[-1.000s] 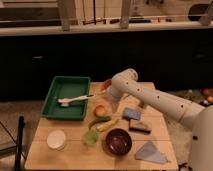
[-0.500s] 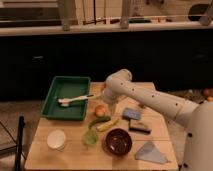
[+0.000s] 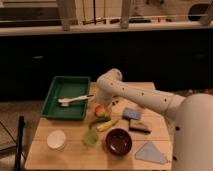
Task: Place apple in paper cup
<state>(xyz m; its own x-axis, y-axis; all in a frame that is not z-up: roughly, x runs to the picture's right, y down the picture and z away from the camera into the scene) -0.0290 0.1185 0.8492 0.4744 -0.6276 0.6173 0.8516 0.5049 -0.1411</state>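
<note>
The apple (image 3: 100, 109) is a small orange-red fruit on the wooden table (image 3: 75, 155), just right of the green tray. My gripper (image 3: 101, 102) hangs at the end of the white arm directly over the apple, almost touching it. The white paper cup (image 3: 56, 139) stands upright near the table's front left, well away from the gripper.
A green tray (image 3: 60, 95) holds a white brush (image 3: 72, 100) at the left. A green plastic cup (image 3: 90, 137), a yellow-green banana (image 3: 106, 123), a dark bowl (image 3: 119, 141), a blue sponge (image 3: 131, 114), a dark block (image 3: 140, 126) and a grey cloth (image 3: 150, 151) crowd the table.
The arm has swung left and down, bringing the gripper from a little right of the apple to just over it.
</note>
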